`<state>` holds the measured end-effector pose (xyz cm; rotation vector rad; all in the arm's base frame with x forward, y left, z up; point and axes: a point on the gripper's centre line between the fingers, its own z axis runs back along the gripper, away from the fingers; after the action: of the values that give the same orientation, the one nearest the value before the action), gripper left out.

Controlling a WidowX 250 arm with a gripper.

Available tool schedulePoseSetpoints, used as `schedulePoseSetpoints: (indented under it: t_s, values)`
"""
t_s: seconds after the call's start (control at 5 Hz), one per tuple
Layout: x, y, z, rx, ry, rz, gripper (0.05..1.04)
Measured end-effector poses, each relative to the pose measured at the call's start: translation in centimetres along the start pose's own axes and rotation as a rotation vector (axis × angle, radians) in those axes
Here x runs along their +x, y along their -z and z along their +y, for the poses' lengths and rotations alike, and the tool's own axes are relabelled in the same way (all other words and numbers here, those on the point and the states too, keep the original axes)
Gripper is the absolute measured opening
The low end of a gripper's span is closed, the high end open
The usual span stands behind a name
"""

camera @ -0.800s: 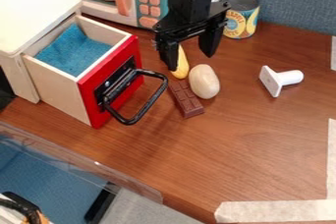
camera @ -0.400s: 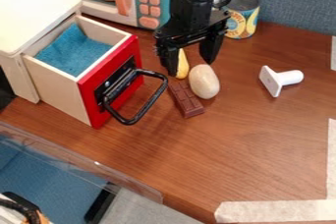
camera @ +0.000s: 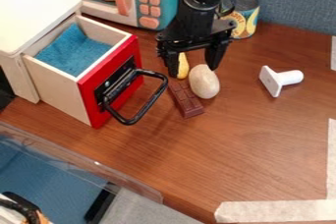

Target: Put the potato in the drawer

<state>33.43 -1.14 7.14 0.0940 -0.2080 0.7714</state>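
Camera view. I have the gripper [camera: 193, 70] hanging over the tabletop [camera: 263, 144], fingers wide apart. Pale potato [camera: 204, 82] lies just below it, near the right-hand fingertip in the picture; contact, I can't tell. Chocolate bar [camera: 185, 100] beside the potato, yellow corn [camera: 183, 66] behind. Red-fronted drawer [camera: 91, 95] stands open at the left, blue cloth [camera: 73, 51] inside.
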Motion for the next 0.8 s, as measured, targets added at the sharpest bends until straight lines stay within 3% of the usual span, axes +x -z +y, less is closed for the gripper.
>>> schedulePoseSetpoints:
  t_s: [0.2,0.8]
  values:
    - [-0.63,1.6,-1.32,0.007,0.207,-0.042,1.0]
    - [-0.58,2.25,-1.87,-0.044,0.235,-0.086,1.0]
